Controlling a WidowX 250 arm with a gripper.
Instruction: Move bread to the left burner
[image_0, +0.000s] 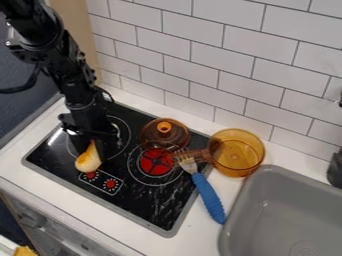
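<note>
1. Locate the black gripper (91, 149) above the left part of the stove (150, 202), closed on the narrow upper end of the bread (87, 161).
2. Note the bread's position: tilted, broad end down, at the front of the left burner (122, 142), near the control panel (101, 180). Contact with the stove: cannot tell.
3. Read the end grip as useful for placement: probably leaves the broad end free to meet the stove first.
4. Judge the transfer nearly complete. Likely needed: slight shift toward the burner's centre, lowering if raised, then release.
5. Guard against rolling onto the control panel; expect poor balance on the rounded end.
6. Observe the amber domed lid (164, 136) close beside the left burner. Avoid drifting that way.
7. Avoid also the amber saucepan (238, 156), set beside the sink (284, 212) with handle reaching toward the red burner (153, 162), and the blue-handled fork (208, 196), laid across the stove's edge with tines at that handle.
</note>
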